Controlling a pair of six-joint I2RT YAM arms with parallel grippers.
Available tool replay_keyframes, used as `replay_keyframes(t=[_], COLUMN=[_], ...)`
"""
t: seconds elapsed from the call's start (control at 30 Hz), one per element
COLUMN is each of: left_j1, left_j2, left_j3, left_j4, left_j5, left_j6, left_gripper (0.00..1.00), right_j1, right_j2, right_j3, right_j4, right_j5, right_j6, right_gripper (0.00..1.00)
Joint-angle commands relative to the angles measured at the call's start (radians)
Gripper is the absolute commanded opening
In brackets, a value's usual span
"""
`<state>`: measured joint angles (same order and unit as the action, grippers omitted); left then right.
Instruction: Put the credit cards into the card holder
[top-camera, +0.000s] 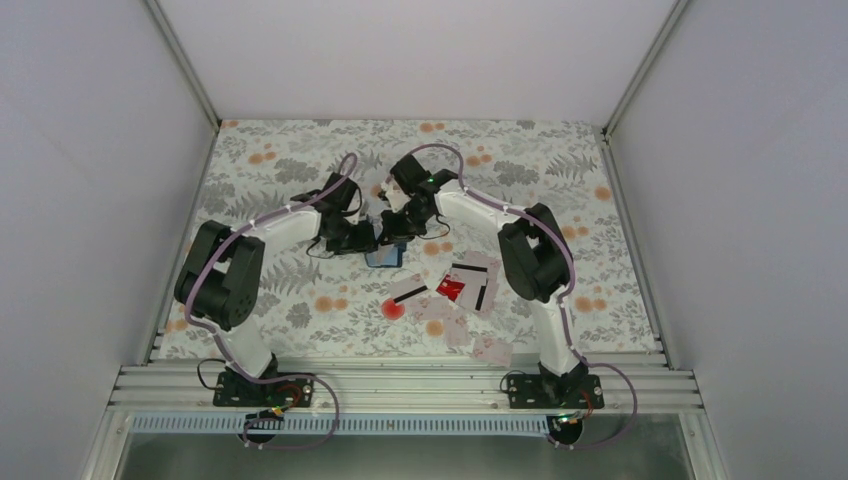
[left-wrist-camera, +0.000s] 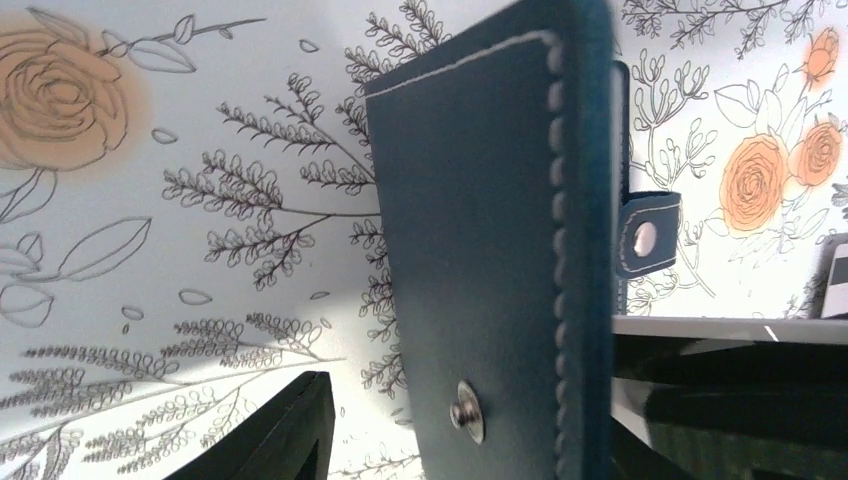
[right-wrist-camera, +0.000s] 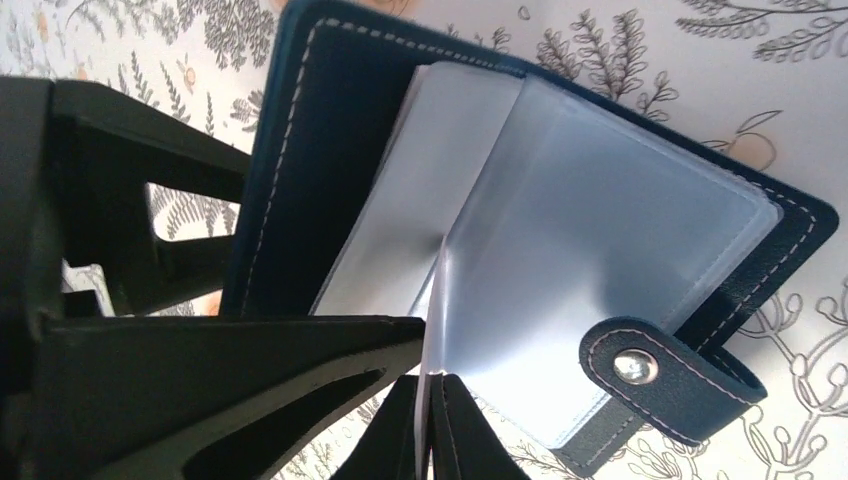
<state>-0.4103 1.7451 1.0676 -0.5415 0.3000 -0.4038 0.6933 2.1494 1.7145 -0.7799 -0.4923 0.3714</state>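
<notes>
Credit cards (top-camera: 465, 285), pale plastic with one red, lie near the open navy stitched card holder (top-camera: 385, 257). Right gripper (right-wrist-camera: 430, 432) pinches its clear pocket leaf (right-wrist-camera: 600, 230); left gripper (left-wrist-camera: 490, 420) jaws stand parted about the cover (left-wrist-camera: 470, 230). Pocket-opening step, I judge; next, fetch a card.

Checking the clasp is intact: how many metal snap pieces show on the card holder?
2. A snap stud sits low on the outer cover of the card holder; a snap button sits on the closure tab jutting past its stitched edge. More may be hidden.

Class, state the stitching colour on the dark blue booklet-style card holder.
White, edging the card holder; clearest in left wrist view.
</notes>
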Motion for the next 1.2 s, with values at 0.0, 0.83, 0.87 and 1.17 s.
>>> replay_keyframes(t=[0.0, 0.83, 0.87, 1.17], left_j1=[0.015, 0.037, 0.037, 0.039], left_j2=[-0.052, -0.373, -0.38, -0.358], left_j3=[0.026, 0.065, 0.057, -0.059], left_j4=[-0.034, -0.006, -0.009, 0.042], left_j5=[0.025, 0.335, 0.32, 0.291], left_j6=[0.029, 0.43, 0.423, 0.328], left_gripper=[0.54, 0.4, 0.4, 0.43], right_j1=[0.003, -0.065, -0.067, -0.066], right_j2=[-0.035, -0.06, -0.063, 0.006], right_j3=[-0.021, -0.08, -0.079, -0.016], right_j4=[0.061, 0.207, 0.21, 0.207], right_j5=[-0.09, -0.31, -0.308, -0.327], right_j6=[-0.088, -0.199, -0.201, -0.228], right_gripper=[0.04, 0.04, 0.04, 0.04])
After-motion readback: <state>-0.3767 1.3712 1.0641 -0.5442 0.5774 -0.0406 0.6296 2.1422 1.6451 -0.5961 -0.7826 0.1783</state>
